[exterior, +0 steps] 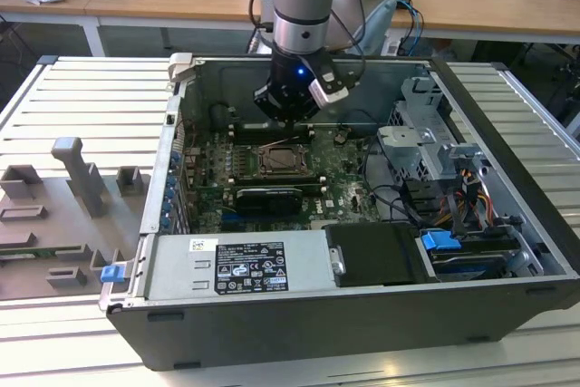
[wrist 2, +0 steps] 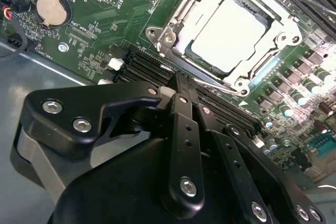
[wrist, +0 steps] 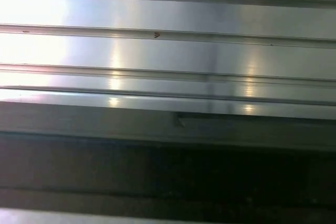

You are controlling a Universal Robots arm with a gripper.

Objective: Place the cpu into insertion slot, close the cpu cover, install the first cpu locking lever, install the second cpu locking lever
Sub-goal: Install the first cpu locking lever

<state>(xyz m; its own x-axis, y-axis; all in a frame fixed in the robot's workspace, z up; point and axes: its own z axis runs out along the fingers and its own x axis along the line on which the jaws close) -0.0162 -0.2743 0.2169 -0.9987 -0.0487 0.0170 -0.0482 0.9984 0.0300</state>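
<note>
In the second wrist view the cpu (wrist 2: pixel 231 35), a pale silver square, lies inside the insertion slot (wrist 2: pixel 273 65) on the green motherboard. The grey metal cpu cover (wrist 2: pixel 181 17) lies flat around it, framing the chip through its window. A thin metal lever rod (wrist 2: pixel 220 88) runs along the socket's near edge. My gripper (wrist 2: pixel 177 81) has its black fingers pressed together, with nothing held, tips right beside that rod. In the exterior view the gripper (exterior: pixel 288 115) hangs inside the open case, just behind the socket (exterior: pixel 281 160).
The computer case (exterior: pixel 299 324) lies open on a ribbed metal table (exterior: pixel 82 97). A grey power supply (exterior: pixel 240 265) sits at the front, with drive bays and cables (exterior: pixel 444 178) at the exterior view's right. Black memory slots (wrist 2: pixel 147 66) and a coin battery (wrist 2: pixel 52 9) flank the socket.
</note>
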